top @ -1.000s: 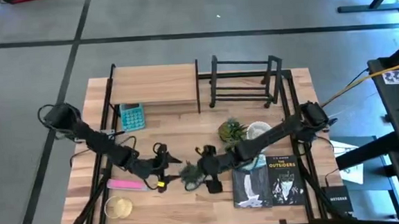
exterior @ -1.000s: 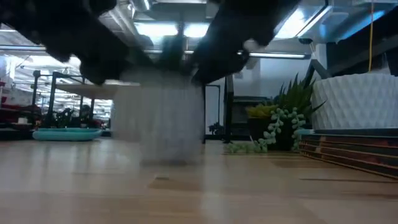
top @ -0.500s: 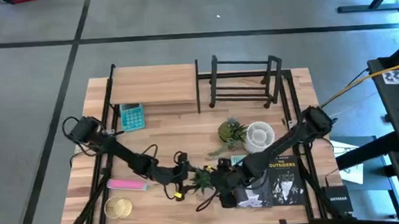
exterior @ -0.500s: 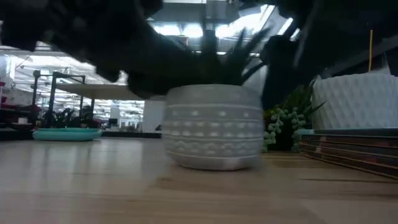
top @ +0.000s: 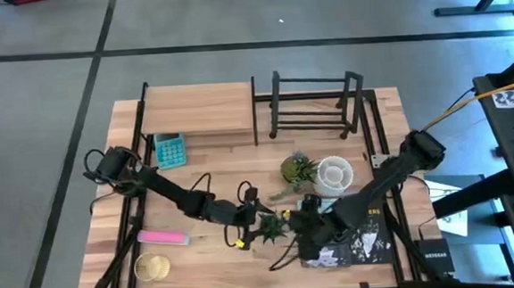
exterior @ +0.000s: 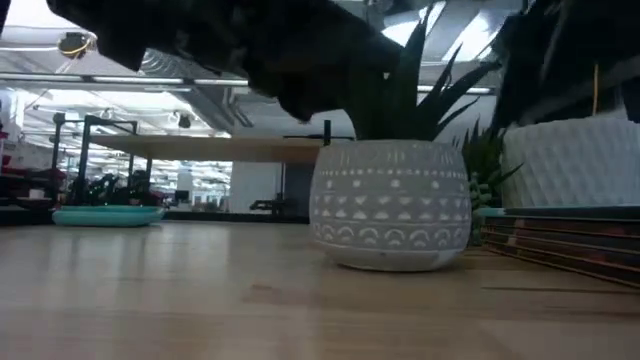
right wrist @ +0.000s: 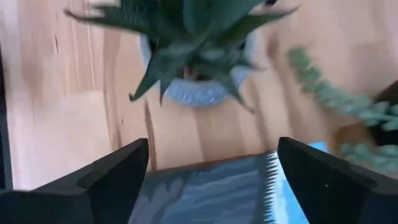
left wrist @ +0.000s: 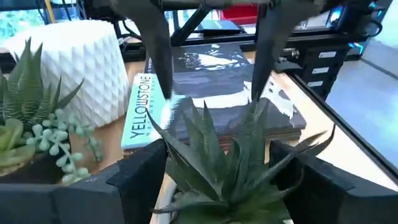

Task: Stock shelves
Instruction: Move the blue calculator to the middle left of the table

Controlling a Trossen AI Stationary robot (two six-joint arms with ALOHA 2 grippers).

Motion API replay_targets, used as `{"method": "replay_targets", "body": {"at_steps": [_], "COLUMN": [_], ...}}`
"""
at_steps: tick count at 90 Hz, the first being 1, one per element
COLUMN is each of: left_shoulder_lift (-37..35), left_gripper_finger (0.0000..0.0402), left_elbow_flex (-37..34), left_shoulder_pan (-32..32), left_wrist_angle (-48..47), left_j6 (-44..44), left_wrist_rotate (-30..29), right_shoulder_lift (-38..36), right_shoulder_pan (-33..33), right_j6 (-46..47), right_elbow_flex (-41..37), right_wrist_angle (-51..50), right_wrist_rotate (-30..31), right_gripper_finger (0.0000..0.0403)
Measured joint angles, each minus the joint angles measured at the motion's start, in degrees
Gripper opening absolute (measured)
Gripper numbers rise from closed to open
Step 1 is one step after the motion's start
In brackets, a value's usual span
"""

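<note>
A spiky green plant in a grey patterned pot (exterior: 390,205) stands upright with its base on the tabletop, near the front middle (top: 271,225). My left gripper (top: 254,214) reaches it from the table's left, and its fingers stand on either side of the pot's top and leaves (left wrist: 227,155). My right gripper (top: 309,230) hangs open over the books to the plant's right, with nothing between its fingers (right wrist: 211,174). The wood-board shelf (top: 200,112) and the black bar rack (top: 313,105) stand at the far edge. My left gripper has the pot's upper part (left wrist: 177,199) between its two fingers, and the pot fills the gap. The fingers slant down from the table's left. Leaves and the fingers hide the touching surfaces. The pot stays upright with its base (exterior: 390,262) on the table.
To the plant's right lie stacked books (top: 356,236), with a white ribbed pot (top: 334,173) and a trailing green plant (top: 297,168) beyond them. A teal calculator (top: 170,150), a pink object (top: 162,236) and a yellow round object (top: 153,267) lie on the left side.
My left gripper has gone toward the table's right edge, and the potted plant has moved with it, upright, ending closer to the books. My right gripper has drawn back toward the right and near edge, coming over the books.
</note>
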Motion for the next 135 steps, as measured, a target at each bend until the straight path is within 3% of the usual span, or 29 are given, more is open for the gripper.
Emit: {"method": "replay_targets", "body": {"at_steps": [13,33,53,63,70,88,105,119,135], "left_shoulder_lift": [-5.38,-17.92,-27.42,-28.27,-28.27,-28.19,-28.12,-28.07,-28.05], "left_gripper_finger": [0.0265,0.0265,0.0265,0.0263,0.0252,0.0192,0.0098,0.0019,0.0005], "left_elbow_flex": [0.04,0.04,0.04,-1.13,-3.52,-10.25,-15.15,-19.3,-22.04], "left_shoulder_pan": [-1.45,-4.26,-2.67,1.51,5.19,14.92,23.67,29.3,32.24], "left_wrist_angle": [-7.92,-33.48,-68.32,-89.3,-97.3,-99.19,-98.67,-92.81,-84.37], "left_j6": [0.75,-8.22,-35.54,-53.68,-62.62,-69.09,-71.83,-70.23,-66.32], "left_wrist_rotate": [-2.57,-16.05,-23.15,-26.15,-27.3,-25.15,-25.93,-27.3,-29.47], "right_shoulder_lift": [-1.39,-1.44,-1.23,-0.83,-0.23,0.64,1.07,1.09,1.1], "right_shoulder_pan": [0.54,-0.47,-3.22,-4.94,-6.16,-8.33,-8.98,-8.98,-8.96], "right_j6": [-0.47,-5.17,-17.1,-25.26,-30.06,-36.28,-36.59,-36.59,-36.53], "right_elbow_flex": [0.0,-0.02,-0.04,-0.07,-0.04,-0.07,-0.08,-0.07,-0.07], "right_wrist_angle": [0.59,3.1,17.09,25.96,32.38,39.56,39.88,39.94,39.94], "right_wrist_rotate": [6.65,13.88,16.73,16.3,16.29,12.67,11.19,10.84,10.77], "right_gripper_finger": [0.0342,0.0342,0.0342,0.0342,0.0342,0.0342,0.0342,0.0342,0.0342]}}
